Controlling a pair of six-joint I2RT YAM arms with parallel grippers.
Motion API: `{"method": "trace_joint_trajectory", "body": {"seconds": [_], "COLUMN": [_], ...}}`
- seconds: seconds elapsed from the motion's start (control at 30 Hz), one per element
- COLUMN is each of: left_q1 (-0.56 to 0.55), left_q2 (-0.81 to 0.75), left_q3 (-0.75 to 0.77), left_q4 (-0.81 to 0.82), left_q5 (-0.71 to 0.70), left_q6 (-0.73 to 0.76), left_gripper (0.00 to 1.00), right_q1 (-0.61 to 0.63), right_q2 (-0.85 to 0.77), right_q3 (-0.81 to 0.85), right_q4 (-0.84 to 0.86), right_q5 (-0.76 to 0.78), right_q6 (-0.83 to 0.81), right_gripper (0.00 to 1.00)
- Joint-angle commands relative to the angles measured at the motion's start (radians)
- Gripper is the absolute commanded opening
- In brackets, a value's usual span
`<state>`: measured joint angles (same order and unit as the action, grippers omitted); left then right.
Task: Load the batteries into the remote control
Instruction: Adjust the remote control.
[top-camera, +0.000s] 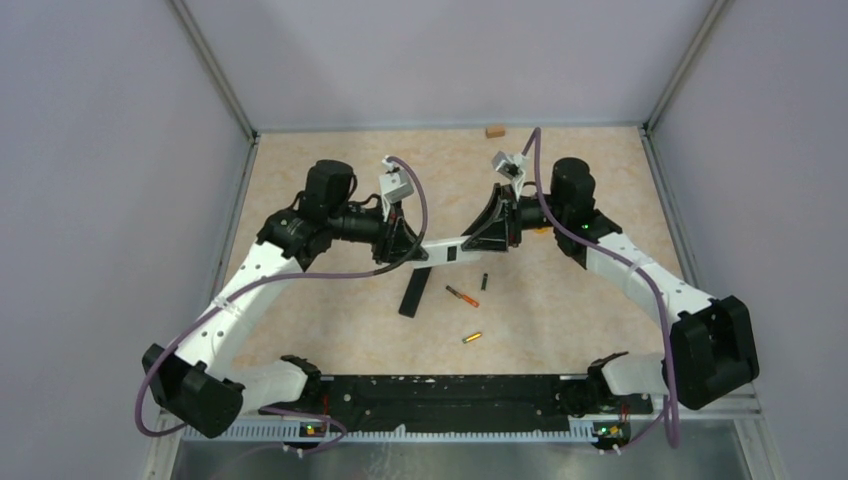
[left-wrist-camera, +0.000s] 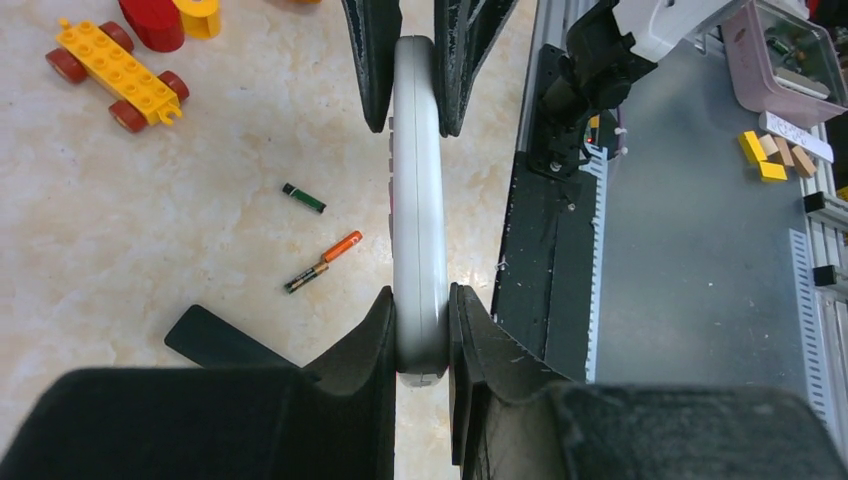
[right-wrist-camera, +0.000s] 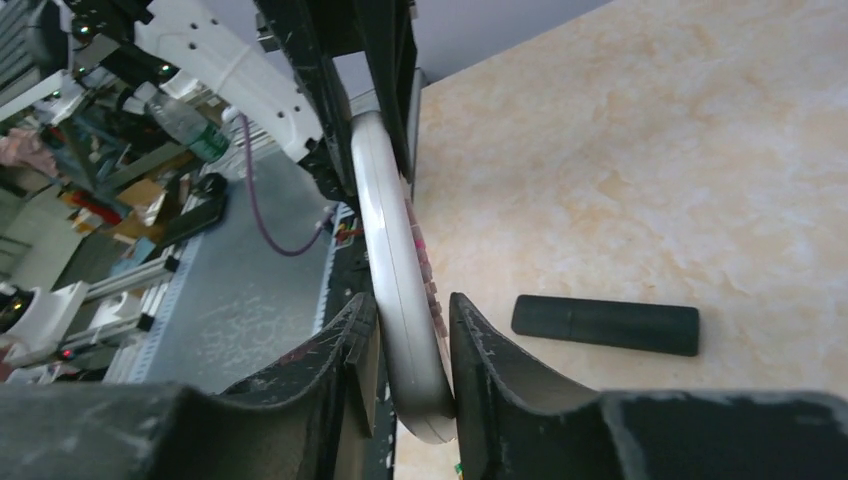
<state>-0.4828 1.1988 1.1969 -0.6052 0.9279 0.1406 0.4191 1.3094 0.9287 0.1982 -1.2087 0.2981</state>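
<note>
While both arms are holding the remote control (top-camera: 440, 247) up off the table (top-camera: 545, 161) - left gripper (top-camera: 420, 250) clamping one end tight, right gripper (top-camera: 474, 242) pinching the other - the batteries (top-camera: 462, 296) are lying loose below it, near the black remote (top-camera: 415, 292)
</note>
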Motion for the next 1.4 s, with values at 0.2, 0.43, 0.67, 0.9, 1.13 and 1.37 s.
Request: {"method": "trace_joint_trajectory", "body": {"seconds": [0.2, 0.43, 0.67, 0.9, 1.13, 1.37], "left_q1": [0.006, 0.014, 0.029, 0.029, 0.029, 0.029], "left_q2": [-0.104, -0.097, -0.113, -0.142, -0.098, -0.073], "left_q3": [-0.004, -0.078, -0.184, -0.308, -0.353, -0.351], "left_q4": [0.197, 0.543, 0.889, 1.176, 1.354, 1.364], "left_q5": [0.087, -0.126, -0.293, -0.429, -0.451, -0.466], "left_q6": [-0.101, -0.511, -0.891, -1.061, -1.160, -1.193], "left_gripper": [0.20, 0.99, 0.99, 0.87, 0.82, 0.64], "right_q1": [0.035, 0.026, 0.029, 0.043, 0.096, 0.101], "right_q2": [-0.047, -0.017, 0.032, 0.065, 0.105, 0.135], "right_q3": [-0.001, 0.032, 0.059, -0.005, -0.006, -0.024], "right_q4": [0.220, 0.503, 0.726, 0.800, 0.775, 0.858], "right_q5": [-0.100, 0.104, 0.340, 0.581, 0.617, 0.571], "right_q6": [0.145, 0.481, 0.786, 0.996, 1.052, 1.106], "right_gripper": [0.00, 0.00, 0.00, 0.00, 0.00, 0.00]}}
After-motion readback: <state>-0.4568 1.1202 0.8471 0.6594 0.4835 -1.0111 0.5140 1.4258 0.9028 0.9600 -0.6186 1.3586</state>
